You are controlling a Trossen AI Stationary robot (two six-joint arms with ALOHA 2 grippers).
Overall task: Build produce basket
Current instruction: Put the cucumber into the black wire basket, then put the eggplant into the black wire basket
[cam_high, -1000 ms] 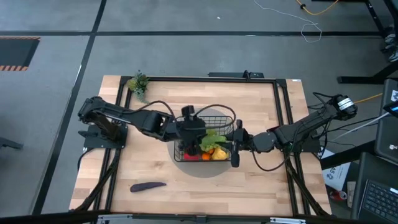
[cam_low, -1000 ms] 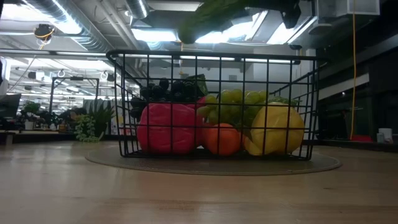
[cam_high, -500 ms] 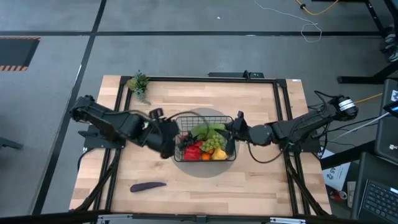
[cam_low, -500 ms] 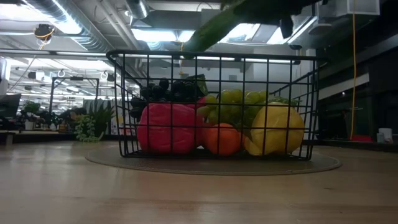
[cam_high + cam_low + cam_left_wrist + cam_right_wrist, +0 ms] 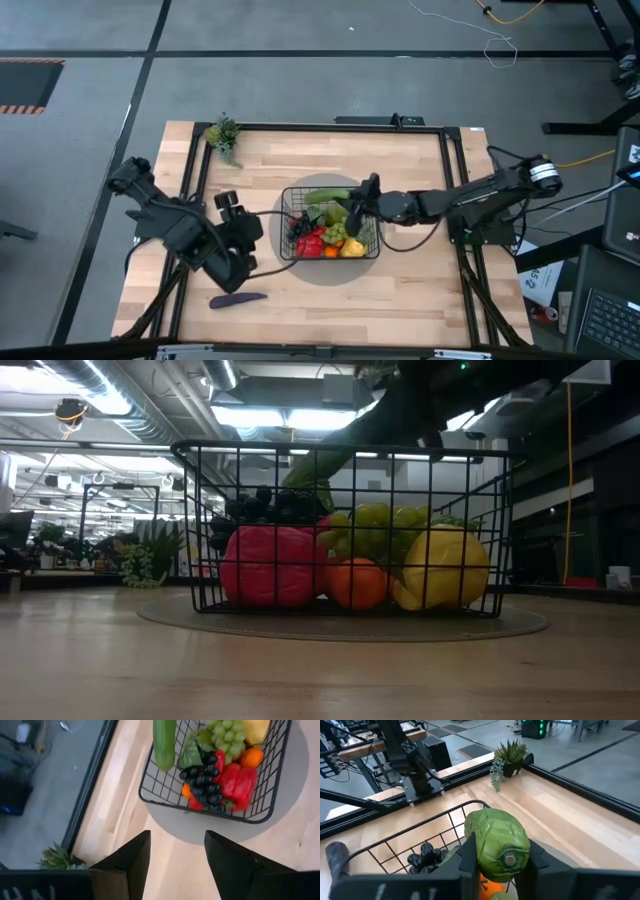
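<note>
The black wire basket (image 5: 283, 222) stands on a grey round mat in the middle of the table. In it lie a red pepper (image 5: 310, 242), green grapes (image 5: 343, 230), dark grapes (image 5: 205, 782), an orange (image 5: 358, 582) and a lemon (image 5: 445, 565). My right gripper (image 5: 362, 196) is shut on a green cucumber (image 5: 328, 195) over the basket's far side. My left gripper (image 5: 177, 860) stands open with nothing between its fingers, left of the basket and above the table. A purple eggplant (image 5: 238, 298) lies flat on the table near the front left. My right gripper pinches the cucumber's near end (image 5: 495, 845) between its two fingers (image 5: 467, 857). The fingers come from the table's right, slanting slightly down, and lie along the cucumber. The cucumber is tilted, and its free end (image 5: 300, 472) dips below the basket's rim; whether it touches anything there I cannot tell.
A small potted plant (image 5: 222, 133) stands at the table's far left corner. The grey mat (image 5: 330, 277) shows around the basket. Black rails (image 5: 455, 180) run along the table's sides. Bare wood lies in front of the basket and to its right.
My left gripper has drawn back from above the basket toward the table's left and near edges, staying open. My right gripper has carried the cucumber toward the basket's far side and lower, so the cucumber's free end now dips below the rim.
</note>
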